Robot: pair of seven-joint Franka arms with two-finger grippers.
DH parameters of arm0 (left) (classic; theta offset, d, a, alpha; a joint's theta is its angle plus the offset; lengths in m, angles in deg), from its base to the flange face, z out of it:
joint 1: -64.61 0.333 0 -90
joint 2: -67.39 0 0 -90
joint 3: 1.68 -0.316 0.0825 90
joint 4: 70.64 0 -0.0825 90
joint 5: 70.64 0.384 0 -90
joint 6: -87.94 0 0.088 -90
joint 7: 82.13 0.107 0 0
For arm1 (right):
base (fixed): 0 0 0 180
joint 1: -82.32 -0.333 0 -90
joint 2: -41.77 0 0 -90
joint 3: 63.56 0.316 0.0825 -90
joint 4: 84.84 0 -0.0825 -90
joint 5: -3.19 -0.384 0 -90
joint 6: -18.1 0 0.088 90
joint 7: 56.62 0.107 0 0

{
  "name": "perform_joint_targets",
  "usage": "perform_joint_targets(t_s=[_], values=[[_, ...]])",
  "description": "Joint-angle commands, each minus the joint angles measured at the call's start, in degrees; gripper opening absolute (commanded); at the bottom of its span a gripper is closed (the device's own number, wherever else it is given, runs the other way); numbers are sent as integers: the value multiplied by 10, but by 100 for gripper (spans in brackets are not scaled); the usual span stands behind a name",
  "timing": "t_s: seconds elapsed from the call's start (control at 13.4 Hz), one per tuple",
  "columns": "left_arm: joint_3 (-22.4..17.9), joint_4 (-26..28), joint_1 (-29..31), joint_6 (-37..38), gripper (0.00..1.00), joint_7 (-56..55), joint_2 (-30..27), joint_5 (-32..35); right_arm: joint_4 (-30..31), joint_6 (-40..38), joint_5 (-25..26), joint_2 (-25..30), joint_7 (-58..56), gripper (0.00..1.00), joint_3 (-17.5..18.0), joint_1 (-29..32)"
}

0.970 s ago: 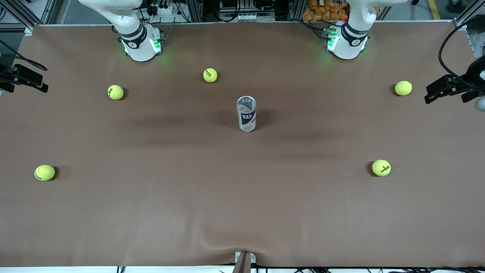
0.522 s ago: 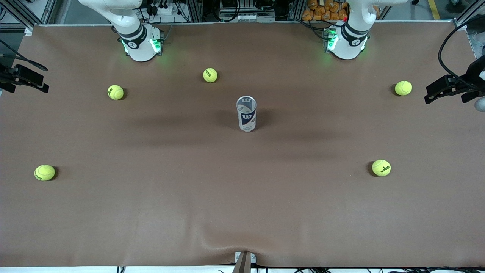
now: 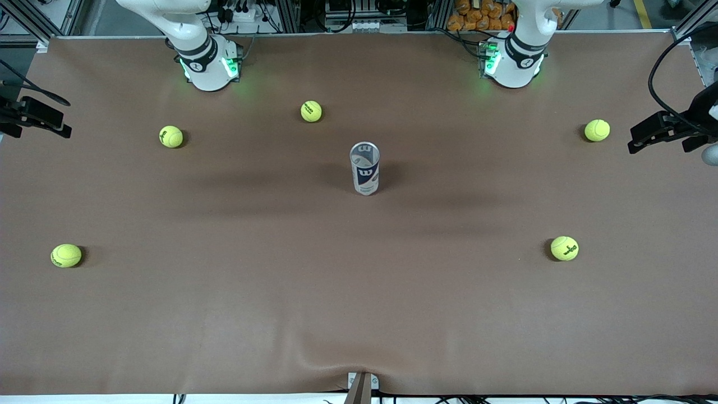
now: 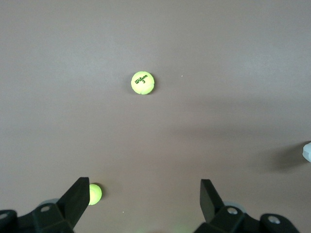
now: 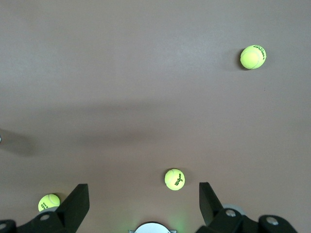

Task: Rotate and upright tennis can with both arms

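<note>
Tennis can already stands upright mid-table, long axis vertical, well apart from both spread-open grippers, left gripper and right gripper parked high over opposite table ends, neither looking obviously closer from here.

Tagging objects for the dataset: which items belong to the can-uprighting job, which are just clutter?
Job: tennis can, upright mid-table; left gripper and right gripper, both open, raised above the table.
Clutter: five tennis balls.
</note>
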Motion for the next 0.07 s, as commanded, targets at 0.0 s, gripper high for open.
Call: perform_joint_targets(t_s=[0.0], values=[[-3, -1, -3, -4, 100, 8, 1, -9, 2, 2, 3, 5, 1, 100, 4, 7]])
